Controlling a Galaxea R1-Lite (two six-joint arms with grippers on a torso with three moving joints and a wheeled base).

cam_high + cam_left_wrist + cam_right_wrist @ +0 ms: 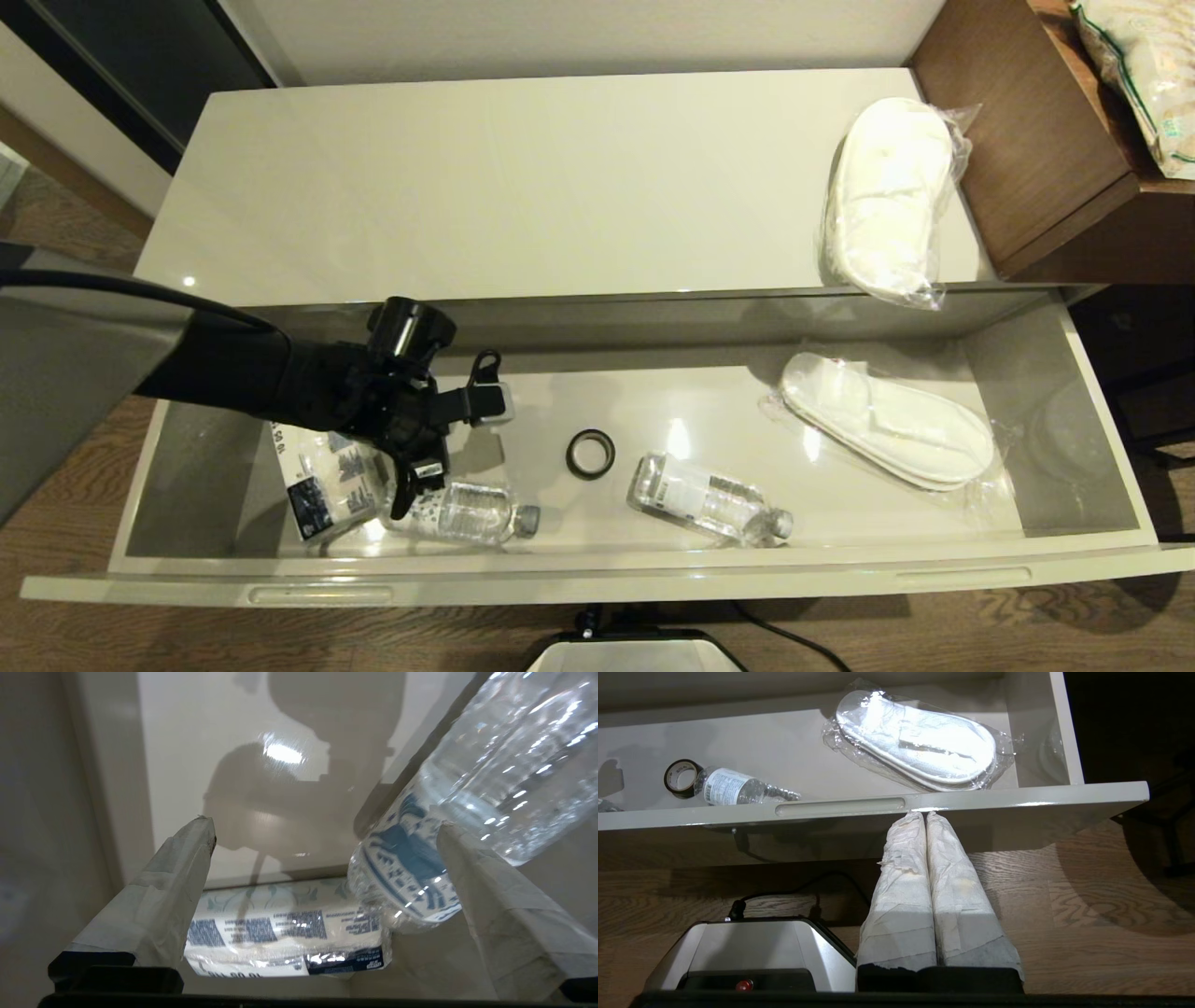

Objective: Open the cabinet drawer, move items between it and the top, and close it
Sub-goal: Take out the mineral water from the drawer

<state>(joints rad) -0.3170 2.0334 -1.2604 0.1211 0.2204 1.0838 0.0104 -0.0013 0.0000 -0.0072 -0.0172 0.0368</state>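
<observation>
Your left gripper (pixel 443 448) hangs spread wide over a water bottle (pixel 467 511) in the open cabinet drawer (pixel 597 583); the right gripper (pixel 927 816) is pressed together above wooden floor (pixel 1087 933).

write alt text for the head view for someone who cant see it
The left gripper, fingers open, reaches over a water bottle in the open drawer. One slipper pair lies inside, another on top.

Two water bottles lie low in the frame, one (pixel 471 512) at lower left and one (pixel 707 500) at centre. Two slipper pairs: one (pixel 887 198) upper right, one (pixel 887 431) right of centre. One black ring (pixel 590 454) sits mid-frame. One tissue pack (pixel 322 485), probably single, lower left.
</observation>
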